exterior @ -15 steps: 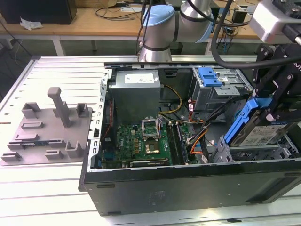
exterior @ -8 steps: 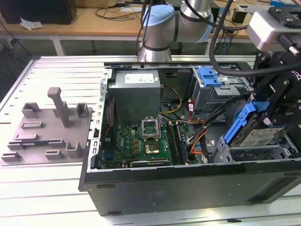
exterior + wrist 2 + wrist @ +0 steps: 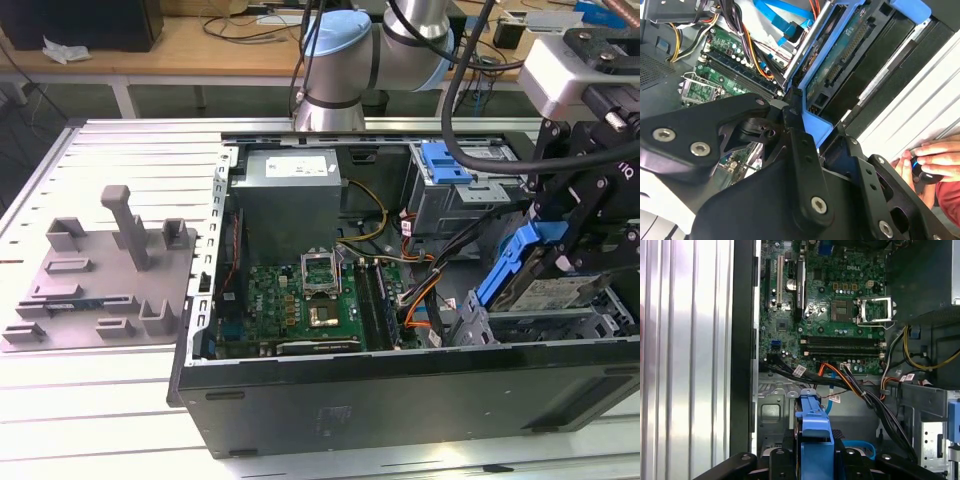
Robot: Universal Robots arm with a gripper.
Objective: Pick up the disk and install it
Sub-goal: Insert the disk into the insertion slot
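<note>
Here, gripper (image 3: 568, 245) clenched on disk (image 3: 552, 292), disk tilted at drive cage (image 3: 470, 322), inside open computer case (image 3: 400, 400).

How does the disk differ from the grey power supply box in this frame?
The disk is small and flat; the power supply is a much bulkier box. The disk is tilted, held by the gripper at the exterior view's right; the power supply lies level in the case. The disk has a blue carrier; the power supply is plain grey. Both are metal with a pale label.
</note>
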